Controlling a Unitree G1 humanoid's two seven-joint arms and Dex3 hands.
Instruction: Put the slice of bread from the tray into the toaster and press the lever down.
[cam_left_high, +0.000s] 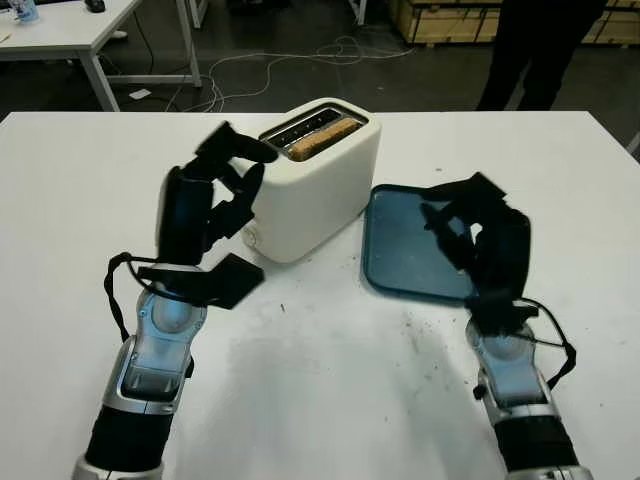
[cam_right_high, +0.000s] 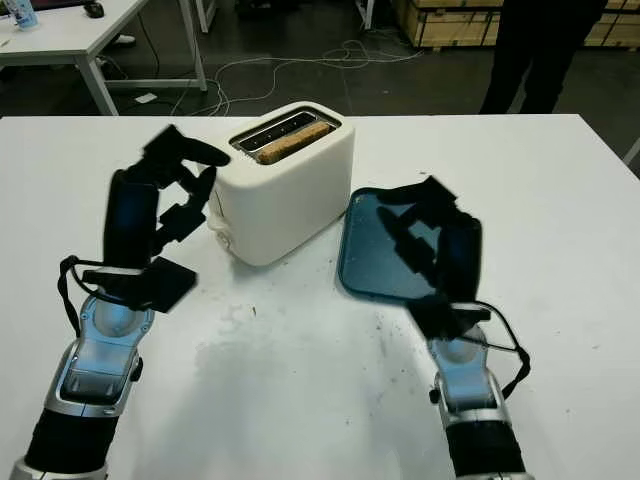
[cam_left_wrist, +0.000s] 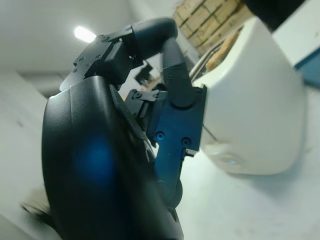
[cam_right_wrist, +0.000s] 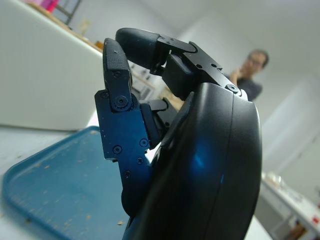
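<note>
**Bread's in, lever still up**

Since the slice of bread (cam_left_high: 318, 139) is already sitting in the near slot of the white toaster (cam_left_high: 315, 190), all that looks left is the lever. The blue tray (cam_left_high: 405, 245) is empty apart from crumbs, and it sits just to the toaster's right on the white table (cam_left_high: 330, 390).

The left hand (cam_left_high: 215, 195) is up beside the toaster's left end, fingers curled, holding nothing, one fingertip reaching toward the top edge near the slots. I can't actually make out the lever from where the hand blocks it, so no idea if it's lined up. The right hand (cam_left_high: 480, 240) hovers over the tray, curled as well and holding nothing.

What could go wrong, my guess: a push that lands on the body instead of the lever would just shove the toaster sideways into the tray, since nothing is bracing it. A finger could also slip off the lever before it latches.

No brand or writing readable on the toaster.

A person (cam_left_high: 540, 50) stands behind the table.
</note>
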